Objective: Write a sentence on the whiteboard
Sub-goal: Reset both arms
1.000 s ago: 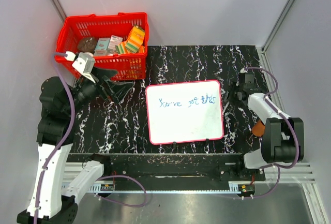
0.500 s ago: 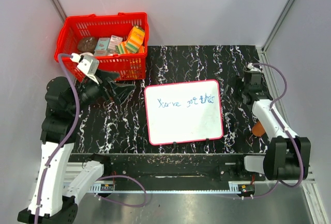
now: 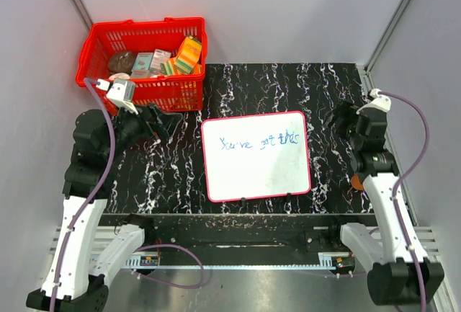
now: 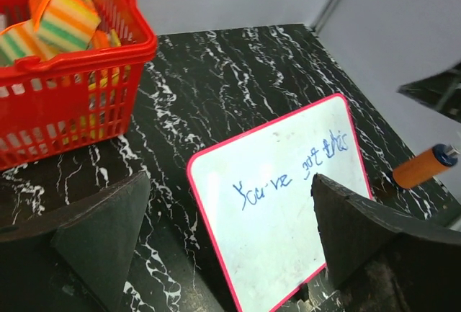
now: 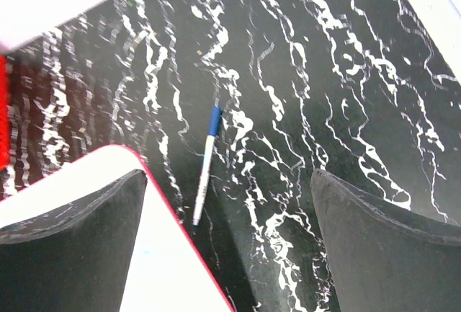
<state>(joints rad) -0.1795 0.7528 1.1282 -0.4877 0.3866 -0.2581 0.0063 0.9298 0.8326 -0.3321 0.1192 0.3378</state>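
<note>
Blue handwritten sentence [image 3: 261,141] on red-framed white whiteboard [image 3: 256,175] mid worktop [image 3: 238,88]; thin blue-capped pen [image 5: 206,164] lies by its right edge, prob. writing done; left tool [image 3: 164,121], right tool [image 3: 337,119] agape, empty.

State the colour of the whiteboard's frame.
Red. The whiteboard has a thin red frame, clearest in the top external view.

1. The whiteboard [image 3: 256,182] lies flat on the table [image 3: 238,88], near its middle.
2. The sentence [image 3: 261,141] runs in one line across the board's far half.
3. A basket [image 3: 173,96] sits at the far left corner, holding small packs [image 3: 148,61].
4. A pen [image 5: 207,164] lies just beside the board's far right corner.
5. A short cylinder [image 4: 425,166] lies right of the board.
</note>
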